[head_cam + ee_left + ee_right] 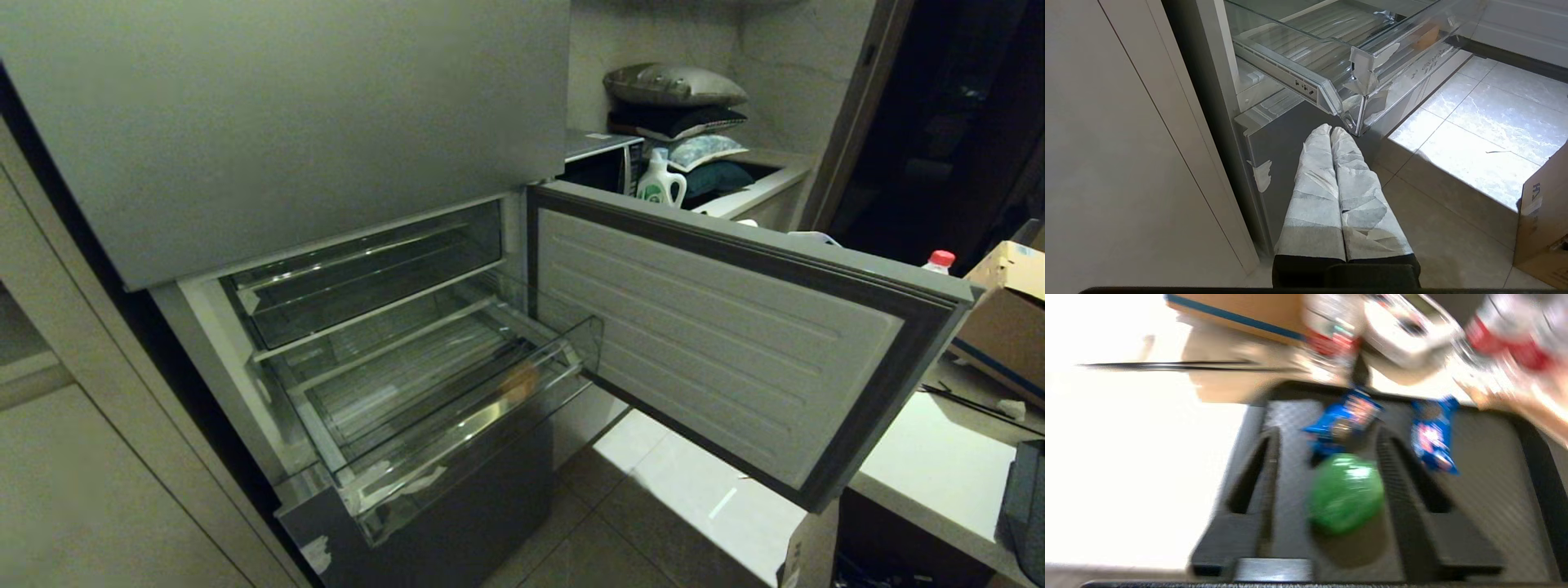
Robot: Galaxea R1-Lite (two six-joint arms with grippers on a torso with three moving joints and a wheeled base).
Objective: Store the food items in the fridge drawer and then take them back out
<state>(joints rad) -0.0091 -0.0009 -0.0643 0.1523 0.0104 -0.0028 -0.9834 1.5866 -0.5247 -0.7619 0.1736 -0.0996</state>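
Observation:
The fridge drawer (445, 445), a deep clear bin with a ribbed floor, stands pulled out of the open fridge. A round orange-brown food item (520, 380) lies at its front right corner and also shows in the left wrist view (1427, 38). My right gripper (1327, 435) is out of the head view. It hovers open over a black tray (1494, 490), its fingers either side of a round green food item (1346, 492) lying there. Two blue snack packets (1345, 416) (1433, 437) lie beyond it. My left gripper (1331, 130) hangs shut below the drawer's corner (1359, 102).
The open fridge door (718, 343) juts out to the right of the drawer. A white counter (922, 465) beyond it carries a cardboard box (1008, 318) and bottles (1333, 339). A shallower clear tray (367, 278) sits above the drawer. Cabinet panels (1126, 163) stand on the left.

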